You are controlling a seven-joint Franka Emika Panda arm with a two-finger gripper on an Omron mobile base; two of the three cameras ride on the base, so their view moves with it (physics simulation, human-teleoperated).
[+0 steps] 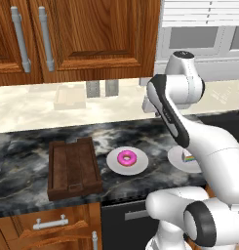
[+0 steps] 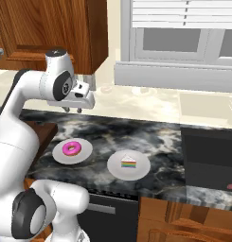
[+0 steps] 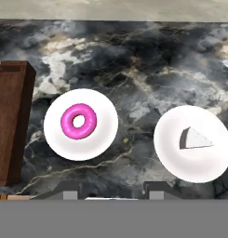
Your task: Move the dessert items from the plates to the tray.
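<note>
In my hand view the cake wedge lay with its long axis across the picture, its tip pointing to three o'clock and its broad end to nine. It sat a little toward twelve o'clock of the middle of its white plate. The pink donut lay flat, hole up, on the other plate, slightly toward ten o'clock of that plate's middle. The two plates stood apart on the dark marbled counter, the donut's at nine o'clock of the cake's.

The brown slatted tray lay at nine o'clock of the donut plate, close beside it but not touching, its long axis running from twelve to six, with nothing in it. Nothing stood between the tray and the plates.

My end effector hung above the counter, well clear of both plates, its jaws wide open and gripping nothing. A pale reflection of the tray showed in the back wall, beneath the wooden cabinets.
</note>
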